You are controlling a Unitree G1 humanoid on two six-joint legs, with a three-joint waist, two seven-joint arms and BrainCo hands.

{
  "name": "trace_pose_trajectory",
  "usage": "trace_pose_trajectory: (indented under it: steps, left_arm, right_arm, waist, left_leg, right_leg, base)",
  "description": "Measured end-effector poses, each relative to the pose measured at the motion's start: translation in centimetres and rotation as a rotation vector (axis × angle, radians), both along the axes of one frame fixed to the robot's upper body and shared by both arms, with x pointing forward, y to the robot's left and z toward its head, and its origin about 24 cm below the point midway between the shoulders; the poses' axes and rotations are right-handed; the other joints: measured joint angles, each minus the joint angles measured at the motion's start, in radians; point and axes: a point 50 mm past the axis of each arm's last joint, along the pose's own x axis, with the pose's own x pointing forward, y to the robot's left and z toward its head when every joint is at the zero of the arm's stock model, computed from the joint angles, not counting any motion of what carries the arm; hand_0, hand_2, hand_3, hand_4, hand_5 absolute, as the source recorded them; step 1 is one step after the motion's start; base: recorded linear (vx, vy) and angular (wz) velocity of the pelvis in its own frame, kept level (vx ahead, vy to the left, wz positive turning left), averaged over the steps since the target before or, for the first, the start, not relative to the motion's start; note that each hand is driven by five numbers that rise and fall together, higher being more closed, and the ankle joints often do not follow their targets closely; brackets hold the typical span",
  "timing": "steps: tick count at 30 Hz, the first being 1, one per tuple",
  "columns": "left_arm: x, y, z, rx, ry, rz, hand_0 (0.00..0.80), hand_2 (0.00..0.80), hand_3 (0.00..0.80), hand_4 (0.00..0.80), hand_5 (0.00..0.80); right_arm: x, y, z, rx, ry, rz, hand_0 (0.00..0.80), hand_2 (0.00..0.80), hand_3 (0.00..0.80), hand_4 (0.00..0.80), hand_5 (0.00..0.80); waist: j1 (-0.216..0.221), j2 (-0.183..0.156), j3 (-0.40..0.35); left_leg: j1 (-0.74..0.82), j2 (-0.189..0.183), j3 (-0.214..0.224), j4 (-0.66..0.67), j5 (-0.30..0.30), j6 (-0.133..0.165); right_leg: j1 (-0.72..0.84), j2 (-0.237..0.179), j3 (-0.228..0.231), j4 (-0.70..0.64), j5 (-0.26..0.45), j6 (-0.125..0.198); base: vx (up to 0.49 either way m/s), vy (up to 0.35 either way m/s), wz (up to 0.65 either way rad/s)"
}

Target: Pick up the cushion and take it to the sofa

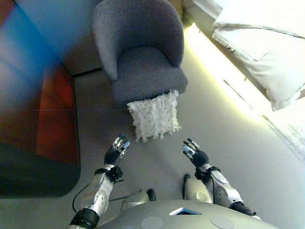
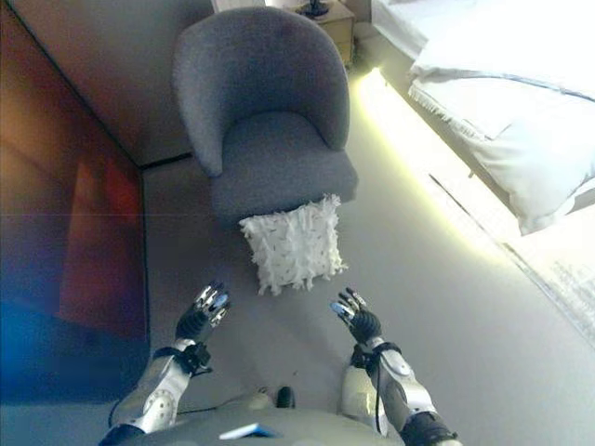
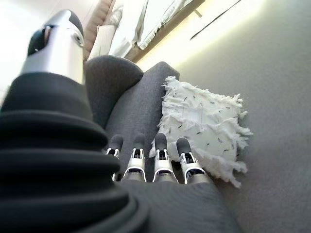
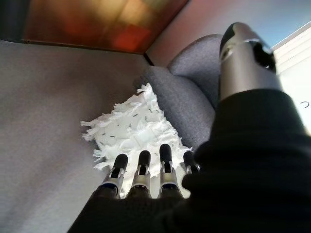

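A white shaggy cushion (image 1: 155, 116) stands on the grey carpet, leaning against the front of a grey armchair (image 1: 143, 52). It also shows in the left wrist view (image 3: 204, 124) and the right wrist view (image 4: 131, 131). My left hand (image 1: 116, 150) is open, short of the cushion and to its left. My right hand (image 1: 194, 153) is open, short of the cushion and to its right. Both hands are empty and apart from the cushion.
A dark reddish wall or cabinet (image 1: 43, 109) runs along the left. A bed with white bedding (image 1: 267, 52) stands at the right, with a lit strip (image 1: 224, 71) along its base. A small wooden nightstand (image 2: 325, 19) stands behind the armchair.
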Motion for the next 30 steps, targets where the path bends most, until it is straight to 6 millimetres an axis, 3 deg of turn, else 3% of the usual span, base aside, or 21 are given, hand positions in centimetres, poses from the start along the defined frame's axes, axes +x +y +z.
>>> trace_pose_trajectory:
  steps: [1, 4, 6, 8, 10, 13, 15, 17, 18, 20, 21, 22, 23, 24, 26, 28, 30]
  left_arm:
    - [-0.2, 0.5, 0.0, 0.01, 0.008, 0.006, 0.0, 0.0, 0.0, 0.0, 0.0]
    - [-0.9, 1.3, -0.3, 0.041, 0.04, 0.027, 0.0, 0.0, 0.0, 0.0, 0.0]
    - [-1.2, 1.3, -0.8, 0.042, 0.057, 0.047, 0.0, 0.0, 0.0, 0.0, 0.0]
    - [-1.4, 1.3, -1.1, 0.043, 0.071, 0.052, 0.0, 0.0, 0.0, 0.0, 0.0]
    - [-1.5, 1.1, -1.2, 0.034, 0.072, 0.054, 0.0, 0.0, 0.0, 0.0, 0.0]
    - [-1.7, -0.2, -1.4, -0.008, 0.072, 0.053, 0.0, 0.0, 0.0, 0.0, 0.0]
    - [-1.4, -0.6, -1.3, -0.025, 0.063, 0.06, 0.0, 0.0, 0.0, 0.0, 0.0]
    - [-1.3, -1.0, -1.3, -0.037, 0.063, 0.062, 0.0, 0.0, 0.0, 0.0, 0.0]
    - [-1.1, -1.2, -1.3, -0.047, 0.059, 0.062, 0.0, 0.0, 0.0, 0.0, 0.0]
    - [-0.3, -1.2, -0.8, -0.066, 0.033, 0.071, 0.0, 0.0, 0.0, 0.0, 0.0]
    - [0.0, -1.3, -0.7, -0.069, 0.03, 0.081, 0.0, 0.0, 0.0, 0.0, 0.0]
    - [0.2, -1.3, -0.6, -0.069, 0.027, 0.083, 0.0, 0.0, 0.0, 0.0, 0.0]
    - [0.5, -1.4, -0.4, -0.069, 0.023, 0.081, 0.0, 0.0, 0.0, 0.0, 0.0]
    - [0.8, -1.5, -0.2, -0.071, 0.015, 0.074, 0.0, 0.0, 0.0, 0.0, 0.0]
    - [1.1, -1.7, 0.0, -0.072, 0.003, 0.065, 0.0, 0.0, 0.0, 0.0, 0.0]
    - [1.1, -1.7, 0.0, -0.064, 0.012, 0.07, 0.0, 0.0, 0.0, 0.0, 0.0]
    - [1.4, -1.7, 0.1, -0.063, 0.008, 0.071, 0.0, 0.0, 0.0, 0.0, 0.0]
  right_arm:
    - [-0.3, -0.1, -0.1, 0.0, 0.007, -0.004, 0.0, 0.0, 0.0, 0.0, 0.0]
    - [-0.7, -0.3, -0.3, -0.002, 0.02, -0.012, 0.0, 0.0, 0.0, 0.0, 0.0]
    - [-0.6, -0.2, -0.2, -0.001, 0.017, -0.013, 0.0, 0.0, 0.0, 0.0, 0.0]
    - [-0.7, -0.3, -0.3, -0.002, 0.023, -0.017, 0.0, 0.0, 0.0, 0.0, 0.0]
    - [-1.2, -0.4, -0.7, -0.004, 0.051, -0.02, 0.0, 0.0, 0.0, 0.0, 0.0]
    - [-1.6, -1.6, -1.2, -0.023, 0.076, -0.052, 0.0, 0.0, 0.0, 0.0, 0.0]
    - [-0.9, -1.8, -0.9, -0.044, 0.063, -0.035, 0.0, 0.0, 0.0, 0.0, 0.0]
    - [0.2, -1.6, -0.3, -0.057, 0.029, -0.014, 0.0, 0.0, 0.0, 0.0, 0.0]
    - [0.5, -1.6, -0.2, -0.057, 0.02, -0.007, 0.0, 0.0, 0.0, 0.0, 0.0]
    - [0.7, -1.6, -0.1, -0.052, 0.007, 0.004, 0.0, 0.0, 0.0, 0.0, 0.0]
    - [0.5, -1.6, -0.2, -0.055, 0.013, 0.005, 0.0, 0.0, 0.0, 0.0, 0.0]
    - [0.3, -1.6, -0.3, -0.059, 0.02, 0.011, 0.0, 0.0, 0.0, 0.0, 0.0]
    - [0.2, -1.7, -0.3, -0.066, 0.02, 0.021, 0.0, 0.0, 0.0, 0.0, 0.0]
    - [0.2, -2.0, -0.2, -0.072, 0.021, 0.022, 0.0, 0.0, 0.0, 0.0, 0.0]
    - [0.2, -2.2, -0.1, -0.069, 0.014, 0.012, 0.0, 0.0, 0.0, 0.0, 0.0]
    - [0.2, -2.1, -0.2, -0.063, 0.017, 0.007, 0.0, 0.0, 0.0, 0.0, 0.0]
    - [0.3, -1.8, -0.2, -0.053, 0.013, 0.006, 0.0, 0.0, 0.0, 0.0, 0.0]
  waist:
    - [-0.003, -0.012, -0.002]
    - [-0.013, -0.042, 0.004]
    - [-0.03, -0.048, 0.006]
    - [-0.035, -0.064, 0.009]
    - [-0.047, -0.077, 0.008]
    - [-0.054, -0.023, -0.008]
    - [-0.053, -0.005, -0.014]
    - [-0.052, -0.023, -0.011]
    - [-0.055, -0.036, -0.021]
    - [-0.035, -0.062, -0.042]
    - [-0.027, -0.073, -0.049]
    - [-0.026, -0.088, -0.054]
    - [-0.027, -0.097, -0.053]
    - [-0.027, -0.101, -0.051]
    - [-0.025, -0.103, -0.044]
    - [-0.026, -0.098, -0.041]
    - [-0.025, -0.094, -0.039]
  left_leg:
    - [0.005, -0.005, 0.0, -0.002, 0.001, 0.001]
    - [0.001, -0.022, 0.005, -0.015, 0.007, 0.005]
    - [0.002, -0.024, -0.002, -0.019, 0.004, 0.001]
    - [0.033, -0.032, -0.008, -0.033, -0.01, -0.012]
    - [0.071, -0.033, -0.046, -0.033, -0.043, -0.035]
    - [0.13, 0.048, -0.088, -0.044, -0.082, -0.078]
    - [0.138, 0.082, -0.084, 0.008, -0.097, -0.104]
    - [0.119, 0.085, -0.079, 0.129, -0.086, -0.113]
    - [0.064, 0.084, -0.072, 0.253, -0.079, -0.125]
    - [-0.047, 0.093, -0.063, 0.468, -0.009, -0.166]
    - [-0.082, 0.092, -0.056, 0.549, 0.037, -0.187]
    - [-0.124, 0.091, -0.052, 0.629, 0.093, -0.18]
    - [-0.164, 0.096, -0.047, 0.696, 0.104, -0.167]
    - [-0.209, 0.095, -0.034, 0.726, 0.096, -0.165]
    - [-0.26, 0.095, 0.002, 0.654, 0.095, -0.163]
    - [-0.264, 0.111, 0.023, 0.472, 0.1, -0.156]
    - [-0.239, 0.127, -0.002, 0.246, 0.118, -0.142]
  right_leg:
    - [-0.009, 0.002, -0.011, 0.0, -0.017, 0.005]
    - [-0.004, 0.022, 0.002, -0.173, -0.035, 0.018]
    - [-0.003, 0.044, 0.043, -0.342, -0.017, 0.045]
    - [0.001, 0.042, 0.047, -0.435, 0.002, 0.048]
    - [0.034, 0.035, 0.042, -0.435, 0.023, 0.042]
    - [0.05, 0.1, 0.0, -0.348, 0.042, 0.035]
    - [0.056, 0.137, -0.016, -0.309, 0.025, -0.001]
    - [0.097, 0.145, -0.041, -0.314, 0.003, -0.033]
    - [0.126, 0.138, -0.058, -0.349, 0.002, -0.035]
    - [0.153, 0.137, -0.064, -0.359, 0.002, -0.05]
    - [0.166, 0.14, -0.066, -0.357, -0.011, -0.085]
    - [0.178, 0.139, -0.064, -0.356, -0.027, -0.132]
    - [0.19, 0.139, -0.063, -0.355, -0.029, -0.164]
    - [0.194, 0.138, -0.062, -0.355, -0.036, -0.175]
    - [0.21, 0.139, -0.058, -0.366, -0.044, -0.187]
    - [0.234, 0.155, -0.06, -0.384, -0.05, -0.193]
    - [0.251, 0.179, -0.059, -0.399, -0.055, -0.201]
  base:
    - [0.314, -0.119, -0.16]
    - [0.432, -0.116, -0.1]
    - [0.471, -0.117, 0.07]
    - [0.506, -0.162, 0.15]
    - [0.488, -0.193, 0.5]
    - [0.472, -0.233, 0.43]
    - [0.349, -0.236, 0.13]
    - [0.355, -0.286, -0.11]
    - [0.315, -0.263, -0.16]
    - [0.283, -0.225, -0.15]
    - [0.239, -0.152, -0.07]
    - [0.203, -0.115, 0.02]
    - [0.2, -0.078, 0.06]
    - [0.229, -0.053, 0.05]
    - [0.23, 0.003, -0.04]
    - [0.211, 0.063, -0.09]
    - [0.239, 0.051, -0.16]
